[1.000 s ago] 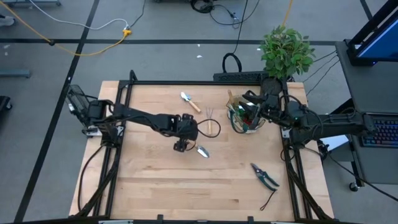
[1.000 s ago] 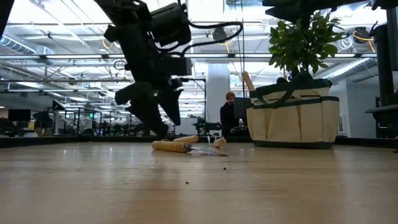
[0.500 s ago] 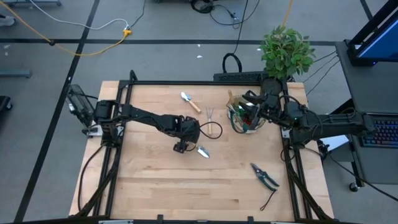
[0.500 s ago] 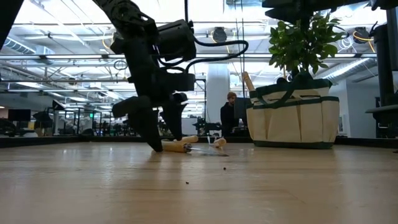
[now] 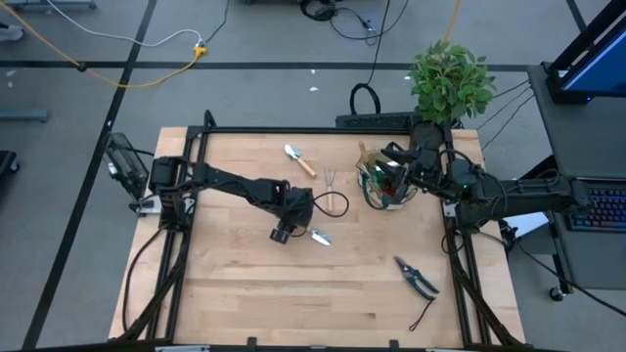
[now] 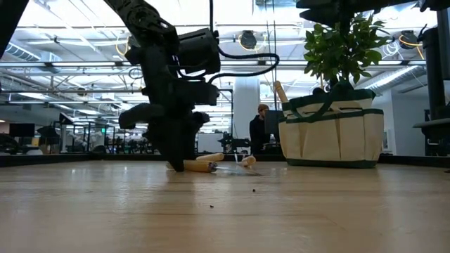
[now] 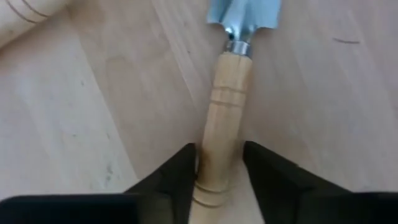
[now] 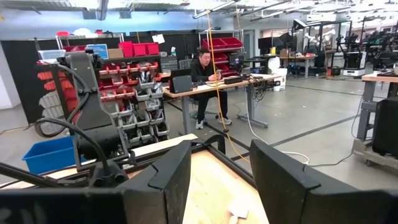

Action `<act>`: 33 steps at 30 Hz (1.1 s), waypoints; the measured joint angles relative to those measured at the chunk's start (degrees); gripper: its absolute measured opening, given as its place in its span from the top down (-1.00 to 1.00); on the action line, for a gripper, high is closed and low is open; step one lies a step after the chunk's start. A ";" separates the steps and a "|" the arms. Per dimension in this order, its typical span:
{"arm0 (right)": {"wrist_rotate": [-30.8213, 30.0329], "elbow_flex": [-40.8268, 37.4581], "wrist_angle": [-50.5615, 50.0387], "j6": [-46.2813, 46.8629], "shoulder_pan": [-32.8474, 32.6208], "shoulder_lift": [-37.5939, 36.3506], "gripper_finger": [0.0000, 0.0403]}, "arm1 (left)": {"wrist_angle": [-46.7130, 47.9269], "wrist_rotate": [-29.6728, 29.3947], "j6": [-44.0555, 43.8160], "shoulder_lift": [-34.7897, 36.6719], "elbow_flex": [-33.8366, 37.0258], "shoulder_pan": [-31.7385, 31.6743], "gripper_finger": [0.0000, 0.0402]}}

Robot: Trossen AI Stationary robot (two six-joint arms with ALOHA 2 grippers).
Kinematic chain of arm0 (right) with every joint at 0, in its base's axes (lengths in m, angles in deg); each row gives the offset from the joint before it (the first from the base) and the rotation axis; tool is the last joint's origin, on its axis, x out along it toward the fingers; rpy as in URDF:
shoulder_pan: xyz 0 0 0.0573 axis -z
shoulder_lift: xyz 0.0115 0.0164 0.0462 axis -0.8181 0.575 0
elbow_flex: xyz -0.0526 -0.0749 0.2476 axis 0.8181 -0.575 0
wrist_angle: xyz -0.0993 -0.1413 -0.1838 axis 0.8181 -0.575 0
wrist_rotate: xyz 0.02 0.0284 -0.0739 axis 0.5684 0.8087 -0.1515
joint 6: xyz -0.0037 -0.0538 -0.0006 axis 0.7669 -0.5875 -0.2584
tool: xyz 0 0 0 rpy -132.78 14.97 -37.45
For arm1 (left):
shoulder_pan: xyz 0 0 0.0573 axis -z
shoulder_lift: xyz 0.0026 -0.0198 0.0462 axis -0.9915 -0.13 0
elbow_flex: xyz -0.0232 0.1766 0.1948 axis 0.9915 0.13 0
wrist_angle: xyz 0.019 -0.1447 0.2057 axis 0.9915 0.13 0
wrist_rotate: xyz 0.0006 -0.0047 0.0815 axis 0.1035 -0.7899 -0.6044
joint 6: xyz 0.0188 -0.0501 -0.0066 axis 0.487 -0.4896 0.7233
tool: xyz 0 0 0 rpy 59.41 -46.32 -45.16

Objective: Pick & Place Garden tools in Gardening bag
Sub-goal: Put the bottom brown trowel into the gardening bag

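Where the table (image 5: 235, 293) filled the high view, you had both arms reaching in from its opposite sides, because the work sat between them. The plant (image 5: 450, 80) stood at the far right corner, clear of the job. Just in front of it sat the bag (image 5: 388, 186), round and beige with dark green trim, its mouth open upward and tool handles already standing in it. The right gripper (image 5: 389, 174) hung well above the bag, and its wrist view looked out level into the room with the fingers spread and nothing between them; I judged that arm to be waiting.

Your left gripper (image 5: 285, 232) was down at the table near the middle, set over a trowel (image 5: 315, 236) so the fingers could close across the handle. In its wrist view the fingers (image 7: 180, 180) stood open on either side of the pale, ringed wooden handle, close to it but not clearly clamped; the silver blade pointed away from them. That trowel lay flat, well apart from the bag.

Another trowel (image 5: 298, 160) and a small fork (image 5: 332, 180) lay farther back. Dark shears (image 5: 417, 277) lay near the front right.
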 joint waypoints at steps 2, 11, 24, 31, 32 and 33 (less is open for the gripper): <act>0.00 0.00 0.01 0.02 0.00 0.00 0.23 | 0.25 1.56 -0.93 -0.02 0.02 -0.40 0.45; 0.02 0.00 0.03 0.06 0.00 0.00 0.23 | 0.36 3.16 -10.60 0.00 0.03 -0.60 0.68; 20.67 0.00 3.45 -1.06 -0.16 0.02 0.23 | 10.48 19.21 -23.65 -0.44 -11.97 -1.65 0.68; 26.95 -0.02 2.72 -10.00 -4.64 0.04 0.23 | 11.35 27.49 -32.42 -0.39 -17.75 -2.65 0.68; 26.93 0.00 2.61 -11.01 -5.46 0.04 0.23 | 11.34 27.96 -33.93 -0.37 -18.35 -2.63 0.68; 26.89 -0.02 2.49 -12.00 -6.23 0.04 0.23 | 11.65 28.39 -35.56 -0.38 -18.97 -2.64 0.68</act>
